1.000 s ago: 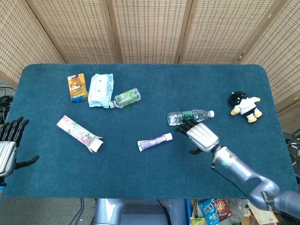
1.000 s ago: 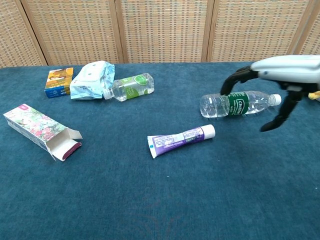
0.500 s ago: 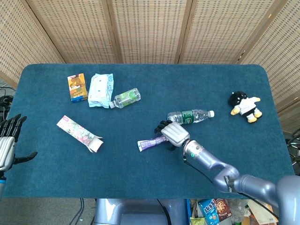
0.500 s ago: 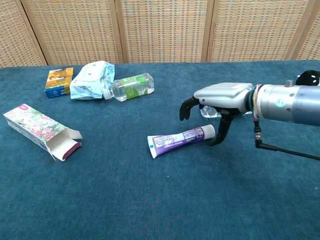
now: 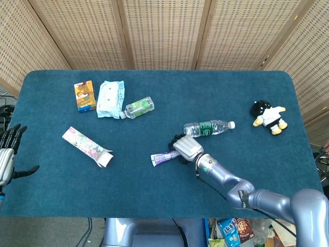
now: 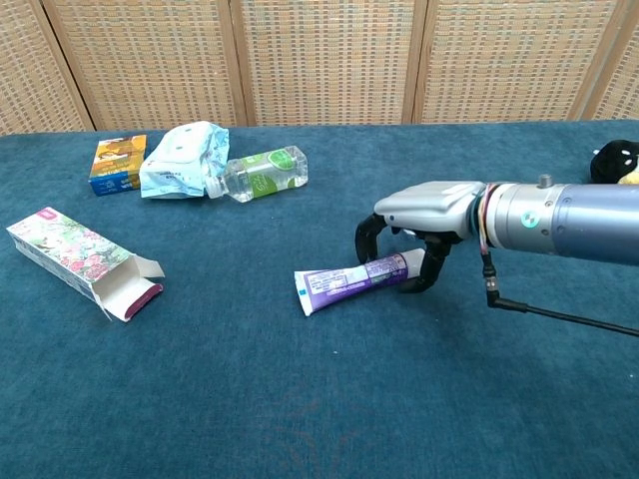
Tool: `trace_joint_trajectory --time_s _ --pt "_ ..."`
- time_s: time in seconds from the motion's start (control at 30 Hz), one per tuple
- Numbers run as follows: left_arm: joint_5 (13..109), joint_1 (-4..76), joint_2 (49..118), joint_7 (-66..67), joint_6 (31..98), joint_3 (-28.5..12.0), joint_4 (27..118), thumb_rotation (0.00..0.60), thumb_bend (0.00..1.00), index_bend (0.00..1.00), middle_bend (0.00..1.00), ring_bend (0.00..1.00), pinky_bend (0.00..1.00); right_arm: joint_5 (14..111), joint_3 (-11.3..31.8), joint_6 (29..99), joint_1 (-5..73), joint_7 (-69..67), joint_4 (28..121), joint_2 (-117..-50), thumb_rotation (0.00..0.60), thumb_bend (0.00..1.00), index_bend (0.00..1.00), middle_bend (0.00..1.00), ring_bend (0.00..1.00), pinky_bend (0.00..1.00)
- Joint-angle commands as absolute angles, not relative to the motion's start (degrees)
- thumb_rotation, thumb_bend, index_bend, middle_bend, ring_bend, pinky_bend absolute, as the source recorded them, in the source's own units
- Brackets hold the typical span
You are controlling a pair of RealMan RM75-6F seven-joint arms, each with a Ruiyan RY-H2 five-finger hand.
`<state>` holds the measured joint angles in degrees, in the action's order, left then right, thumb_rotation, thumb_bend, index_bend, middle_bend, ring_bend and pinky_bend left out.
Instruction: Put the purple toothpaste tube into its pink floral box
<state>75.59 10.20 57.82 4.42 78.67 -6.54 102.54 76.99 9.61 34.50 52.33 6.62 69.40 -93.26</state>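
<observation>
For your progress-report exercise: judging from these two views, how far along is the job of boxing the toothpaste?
Early. Done: the right hand has reached the purple toothpaste tube, fingers straddling its cap end. In hand: the grasp; the tube lies flat on the table, not lifted. Left: lifting it, carrying it to the pink floral box, which lies open-flapped on the left, and sliding it in. The left hand waits open.

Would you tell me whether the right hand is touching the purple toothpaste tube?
Cannot tell. In the chest view the right hand arches over the cap end of the purple toothpaste tube, fingers down on both sides, but neither view plainly shows contact or a gap.
</observation>
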Motion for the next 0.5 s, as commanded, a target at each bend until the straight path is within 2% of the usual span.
trace_joint_trajectory --time_s 0.03,0.2,0.3,0.37,0.5 --pt "75.6 10.2 57.8 4.3 78.6 -6.6 102.5 0.6 0.15 0.0 0.0 0.0 0.0 76.8 9.3 34.7 52.5 6.7 69.0 -93.6 0.6 0.36 0.33 0.34 0.2 0.22" --pt "75.4 10.3 57.7 4.0 78.5 -6.6 102.5 0.6 0.15 0.0 0.0 0.0 0.0 76.7 8.8 35.1 52.8 6.3 67.8 -94.5 0.6 0.37 0.4 0.39 0.25 0.26" --pt "75.4 10.3 57.6 3.9 78.4 -6.6 102.5 0.6 0.15 0.0 0.0 0.0 0.0 76.9 8.7 35.7 52.9 5.7 66.9 -95.2 0.6 0.4 0.47 0.45 0.31 0.33" --pt "75.2 10.4 57.6 3.8 78.3 -6.6 102.5 0.6 0.15 0.0 0.0 0.0 0.0 77.2 8.5 35.9 53.0 5.1 66.1 -95.7 0.6 0.44 0.52 0.5 0.36 0.38" --pt "74.8 10.6 57.6 3.9 77.8 -6.7 102.4 0.6 0.15 0.0 0.0 0.0 0.0 78.7 7.9 37.3 52.7 3.0 66.3 -95.6 0.6 0.51 0.59 0.57 0.42 0.42"
